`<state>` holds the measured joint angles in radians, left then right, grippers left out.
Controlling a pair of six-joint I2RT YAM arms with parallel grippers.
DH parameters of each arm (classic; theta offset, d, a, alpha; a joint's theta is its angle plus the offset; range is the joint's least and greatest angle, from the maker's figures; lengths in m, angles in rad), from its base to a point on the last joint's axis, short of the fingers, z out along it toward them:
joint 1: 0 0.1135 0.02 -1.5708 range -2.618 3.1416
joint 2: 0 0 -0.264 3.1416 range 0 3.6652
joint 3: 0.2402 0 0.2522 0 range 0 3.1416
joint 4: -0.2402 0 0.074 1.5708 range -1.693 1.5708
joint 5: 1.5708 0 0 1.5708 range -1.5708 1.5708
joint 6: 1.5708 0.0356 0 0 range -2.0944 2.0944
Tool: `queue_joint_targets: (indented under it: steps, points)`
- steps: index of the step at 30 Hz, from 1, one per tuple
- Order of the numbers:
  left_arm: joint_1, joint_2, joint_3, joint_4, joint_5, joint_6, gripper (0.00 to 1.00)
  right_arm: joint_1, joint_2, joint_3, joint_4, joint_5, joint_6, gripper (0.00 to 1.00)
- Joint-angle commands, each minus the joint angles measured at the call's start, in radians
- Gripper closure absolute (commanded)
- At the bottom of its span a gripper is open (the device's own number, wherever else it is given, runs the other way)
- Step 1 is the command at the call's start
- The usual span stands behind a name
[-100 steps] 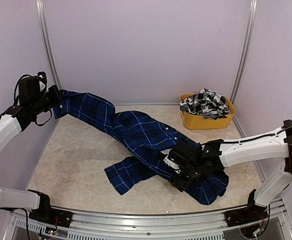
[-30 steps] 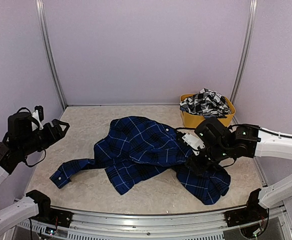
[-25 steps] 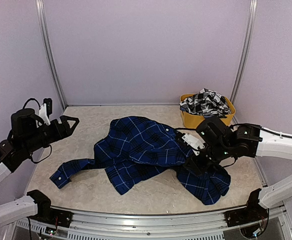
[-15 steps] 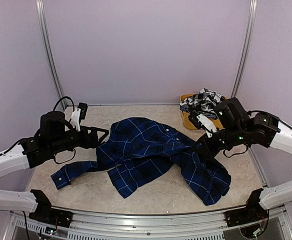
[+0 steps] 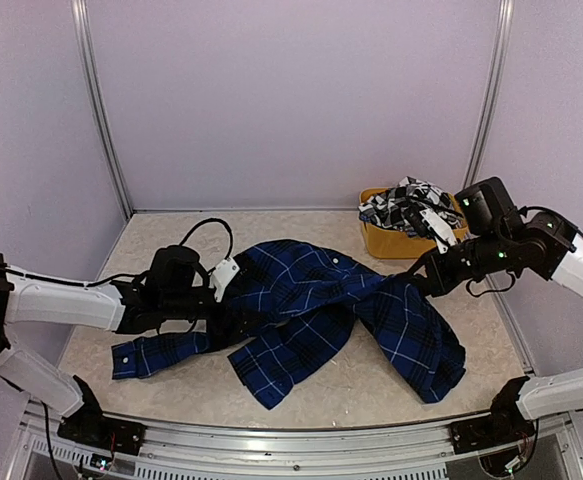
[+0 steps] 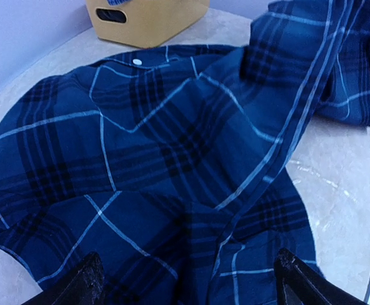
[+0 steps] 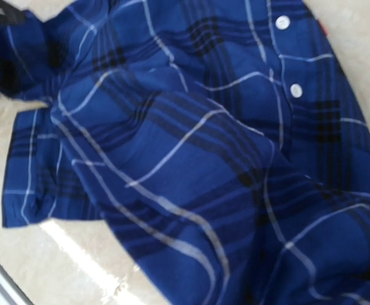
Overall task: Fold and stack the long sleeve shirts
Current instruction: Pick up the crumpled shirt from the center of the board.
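Left claw (image 6: pixel 191 283) now over blue shirt (image 5: pixel 311 290), right claw (image 5: pixel 427 283) raised

The bench (image 5: pixel 161 250) is a pale beige, marble-patterned tabletop, closed by a metal rail (image 5: pixel 291 435) along its near edge and by lilac walls (image 5: pixel 291 100) on the other three sides. A royal blue plaid cloth shirt (image 5: pixel 301 300) lies crumpled across its middle. One sleeve (image 5: pixel 156 353) is stretched flat toward the near left and a broad panel is spread toward the near right, where some cloth rises off the surface. A yellow plastic tub (image 5: pixel 411 243) stands in the far right corner.
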<state>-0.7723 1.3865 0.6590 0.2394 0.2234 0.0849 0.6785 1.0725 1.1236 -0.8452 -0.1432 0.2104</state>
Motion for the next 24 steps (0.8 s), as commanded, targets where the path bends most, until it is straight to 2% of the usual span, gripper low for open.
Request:
queue_joint_targets:
  steps: [1,7,12,21,23,24]
  points:
    - [-0.005,0.065,0.030,0.025,0.037,0.149,0.12,-0.040,-0.019,0.025,-0.032,-0.028,-0.035,1.00]
    - [-0.023,0.139,0.066,0.061,0.106,0.158,0.15,-0.080,-0.013,0.003,-0.007,-0.061,-0.046,1.00]
    - [-0.067,0.238,0.124,0.067,0.023,0.185,0.24,-0.097,-0.004,0.005,0.000,-0.072,-0.048,1.00]
    - [-0.085,0.301,0.132,0.105,-0.117,0.212,0.61,-0.112,0.000,-0.004,0.016,-0.089,-0.048,1.00]
    - [-0.087,0.294,0.130,0.102,-0.153,0.215,0.75,-0.114,0.000,-0.014,0.024,-0.094,-0.045,1.00]
    - [-0.085,0.288,0.129,0.099,-0.174,0.211,0.85,-0.114,-0.002,-0.018,0.028,-0.099,-0.042,1.00]
